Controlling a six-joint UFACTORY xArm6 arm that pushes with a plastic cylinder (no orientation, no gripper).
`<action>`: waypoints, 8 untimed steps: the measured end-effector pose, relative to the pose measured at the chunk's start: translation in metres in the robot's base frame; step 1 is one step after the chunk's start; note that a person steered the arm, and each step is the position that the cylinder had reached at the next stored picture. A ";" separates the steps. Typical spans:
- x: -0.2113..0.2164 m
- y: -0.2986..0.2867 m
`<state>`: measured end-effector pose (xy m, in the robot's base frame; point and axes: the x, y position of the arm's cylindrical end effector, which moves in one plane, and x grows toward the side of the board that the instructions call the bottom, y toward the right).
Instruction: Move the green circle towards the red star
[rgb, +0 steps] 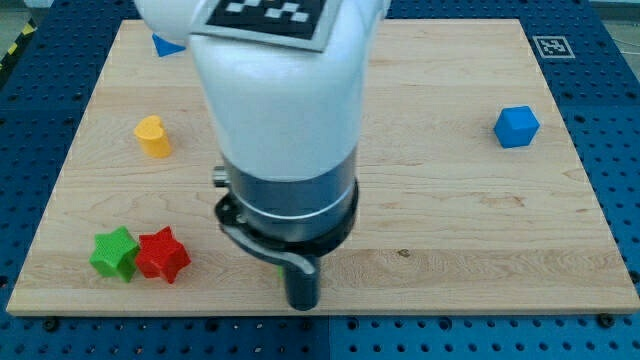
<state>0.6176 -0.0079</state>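
The red star (162, 254) lies near the view's bottom left, touching a green star (113, 252) on its left. Only a thin sliver of the green circle shows, just left of my tip; the arm's wide white and grey body (285, 130) covers the middle of the board and hides the rest of it. My tip (303, 304) is at the view's bottom centre, near the board's lower edge, well to the right of the red star and touching no fully visible block.
A yellow block (153, 136) sits at the left. A blue cube (516, 126) sits at the right. A blue block (166, 45) is partly hidden at the top left. The wooden board (450, 220) lies on a blue perforated table.
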 end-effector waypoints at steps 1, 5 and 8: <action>0.000 0.048; -0.019 0.003; -0.020 -0.039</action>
<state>0.5972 -0.0473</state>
